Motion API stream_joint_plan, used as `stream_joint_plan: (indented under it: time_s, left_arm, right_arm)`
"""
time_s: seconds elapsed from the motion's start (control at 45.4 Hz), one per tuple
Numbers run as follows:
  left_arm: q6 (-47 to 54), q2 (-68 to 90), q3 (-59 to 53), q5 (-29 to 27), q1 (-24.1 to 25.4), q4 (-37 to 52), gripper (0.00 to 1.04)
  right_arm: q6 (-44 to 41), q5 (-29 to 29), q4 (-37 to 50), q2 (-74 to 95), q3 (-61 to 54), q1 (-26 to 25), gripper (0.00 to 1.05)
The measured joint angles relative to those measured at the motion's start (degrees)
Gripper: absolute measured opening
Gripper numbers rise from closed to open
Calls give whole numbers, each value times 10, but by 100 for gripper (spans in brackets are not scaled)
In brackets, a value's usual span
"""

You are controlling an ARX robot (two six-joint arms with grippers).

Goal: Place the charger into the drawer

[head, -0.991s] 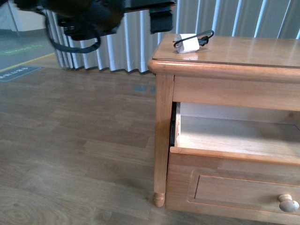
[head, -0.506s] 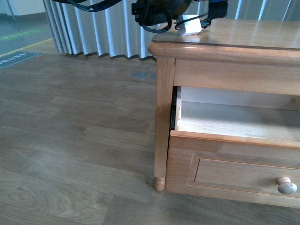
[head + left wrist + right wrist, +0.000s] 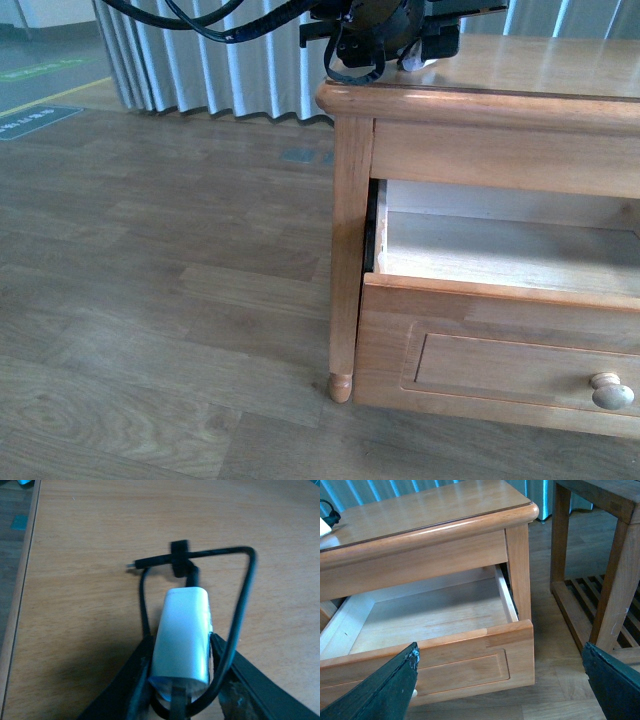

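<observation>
One charger (image 3: 182, 630) lies lengthwise within left tool (image 3: 180, 645), perhaps gripped.

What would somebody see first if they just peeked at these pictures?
Probably the white charger with its looped black cable, lying on the cabinet top between the two dark fingers of the left claw. Next, the drawer below, pulled open with a bare pale wooden inside, and the right claw spread wide in front of it.
</observation>
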Motion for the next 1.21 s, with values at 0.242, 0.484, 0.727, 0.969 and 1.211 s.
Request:
stream_joint_plan:
  time_s: [0.242, 0.484, 0.727, 0.969, 1.211]
  left_arm:
    - [-16, -19, -38, -3, 2, 29, 25]
    - [-28, -90, -159, 10, -13, 96, 24]
    - [-31, -167, -288, 53, -79, 176, 24]
    - [-33, -202, -367, 82, -148, 204, 24]
    - [-36, -203, -387, 74, -155, 205, 24]
  right_arm:
    - [0, 0, 0, 0, 0, 0, 96]
    - [0, 0, 0, 0, 0, 0, 96]
    - [0, 0, 0, 0, 0, 0, 96]
    - [0, 0, 0, 0, 0, 0, 96]
    - [0, 0, 0, 0, 0, 0, 96]
